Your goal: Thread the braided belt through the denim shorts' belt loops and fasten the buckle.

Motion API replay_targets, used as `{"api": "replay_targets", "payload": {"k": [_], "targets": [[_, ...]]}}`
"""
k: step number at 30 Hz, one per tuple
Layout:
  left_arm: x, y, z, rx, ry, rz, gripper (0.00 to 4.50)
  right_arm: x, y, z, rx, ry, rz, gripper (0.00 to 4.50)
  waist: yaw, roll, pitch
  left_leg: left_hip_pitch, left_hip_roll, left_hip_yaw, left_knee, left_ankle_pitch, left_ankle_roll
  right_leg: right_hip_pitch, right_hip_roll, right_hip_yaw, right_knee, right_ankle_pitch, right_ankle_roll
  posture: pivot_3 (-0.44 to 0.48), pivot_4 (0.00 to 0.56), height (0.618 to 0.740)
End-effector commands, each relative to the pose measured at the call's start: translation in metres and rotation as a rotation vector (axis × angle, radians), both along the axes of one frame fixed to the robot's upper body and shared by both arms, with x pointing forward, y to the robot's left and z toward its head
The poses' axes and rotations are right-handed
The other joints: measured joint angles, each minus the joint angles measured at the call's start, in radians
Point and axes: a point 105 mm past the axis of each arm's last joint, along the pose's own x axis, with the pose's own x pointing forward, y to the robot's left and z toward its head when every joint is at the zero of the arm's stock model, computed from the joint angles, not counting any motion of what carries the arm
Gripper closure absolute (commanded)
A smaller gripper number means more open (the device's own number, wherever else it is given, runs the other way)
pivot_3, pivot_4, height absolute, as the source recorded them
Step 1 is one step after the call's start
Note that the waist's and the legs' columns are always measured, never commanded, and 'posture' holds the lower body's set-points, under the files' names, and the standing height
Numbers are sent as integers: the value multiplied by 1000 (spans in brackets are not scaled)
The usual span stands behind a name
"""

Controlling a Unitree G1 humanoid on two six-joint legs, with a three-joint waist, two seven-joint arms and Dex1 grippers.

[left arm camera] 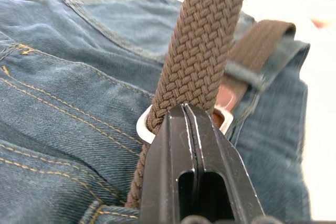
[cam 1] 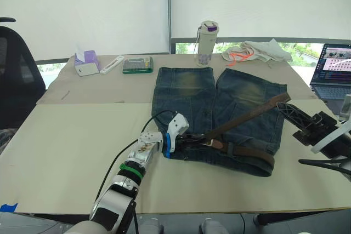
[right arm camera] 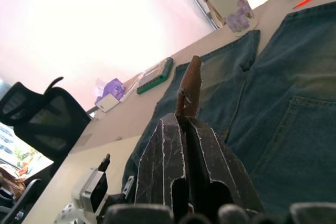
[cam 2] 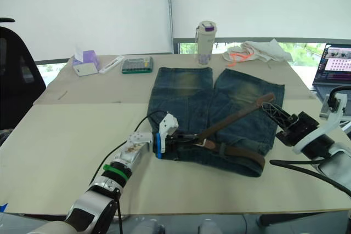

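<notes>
The denim shorts (cam 1: 219, 100) lie flat mid-table, waistband toward me. The braided belt (cam 1: 247, 114) runs along the waistband under a belt loop (cam 1: 230, 149), curves round at the right hip (cam 1: 269, 160), and its free end slants up over the right leg. The silver buckle (cam 1: 208, 143) rests on the waistband, with the strap passing through its frame (left arm camera: 146, 128). My left gripper (cam 1: 192, 137) is shut on the belt right beside the buckle. My right gripper (cam 1: 282, 107) is shut on the belt's tip (right arm camera: 190, 80), held above the shorts' right edge.
At the table's far side stand a white bottle (cam 1: 207, 43), a green case with a clear lid, a purple tissue box (cam 1: 86, 61) and a white cloth with an orange cord (cam 1: 255, 52). A laptop (cam 1: 332, 69) sits far right, and a black chair (cam 1: 16, 75) stands at the left.
</notes>
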Motion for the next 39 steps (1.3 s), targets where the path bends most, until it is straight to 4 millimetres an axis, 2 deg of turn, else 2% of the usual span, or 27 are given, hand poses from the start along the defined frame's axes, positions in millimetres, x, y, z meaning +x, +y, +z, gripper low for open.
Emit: {"api": "replay_targets", "payload": {"k": [1, 6, 10, 13, 19, 26, 29, 32, 36, 39], "targets": [[0, 7, 11, -71, 16, 33, 4469, 1, 5, 12, -10, -63, 1, 4500, -3, 0, 0, 0, 0, 0, 0, 0, 0, 0, 0, 0, 0, 1, -2, 0, 150, 740], [13, 25, 48, -187, -51, 142, 4469, 4, 13, 10, -8, -60, 26, 4500, -13, 2, -1, -1, 1, 0, 1, 0, 0, -5, 1, 0, 1, 2, -3, 0, 150, 740], [30, 50, 86, -307, -120, 278, 4469, 7, 25, 9, 8, -62, 56, 4500, -16, 2, -1, -2, 1, 0, 2, 0, 0, -9, 1, 0, 3, 2, -4, 0, 150, 740], [36, 60, 100, -304, -182, 324, 4469, 11, 33, 7, 26, -57, 69, 4500, -15, 3, -1, -3, 1, 0, 2, 0, 0, -11, 1, 1, 3, 2, -4, 0, 150, 740], [28, 53, 115, -296, -251, 272, 4469, 19, 56, 5, 101, -46, 109, 4500, -14, 3, -1, -3, -1, 0, 2, 0, 0, -11, 1, 1, 3, 3, -4, 0, 150, 740], [2, 28, 126, -274, -372, 183, 4469, 34, 82, -3, 175, -7, 125, 4500, -15, 3, -2, -3, 0, 0, 2, 0, 0, -13, 1, 1, 3, 3, -5, 0, 150, 740], [-5, 21, 125, -242, -431, 164, 3683, 35, 82, -4, 182, 0, 121, 4500, -15, 3, -2, -3, 0, 0, 2, 0, 0, -13, 1, 1, 3, 3, -5, 0, 150, 740], [-5, 15, 124, -201, -523, 194, 2662, 35, 83, -5, 186, 3, 122, 4500, -14, 3, -2, -3, 0, 0, 2, 0, 0, -13, 1, 1, 3, 3, -5, 0, 150, 740], [-11, 7, 109, -72, -682, 178, 1343, 36, 82, -5, 202, 9, 114, 4500, -15, 3, -2, -3, 0, 1, 2, 0, 0, -13, 1, 1, 3, 3, -5, 0, 150, 740], [-8, 4, 104, -8, -788, 215, 1343, 36, 83, -7, 206, 14, 109, 4500, -15, 3, -2, -3, 0, 0, 2, 0, 0, -13, 1, 1, 3, 3, -5, 0, 150, 740]]}}
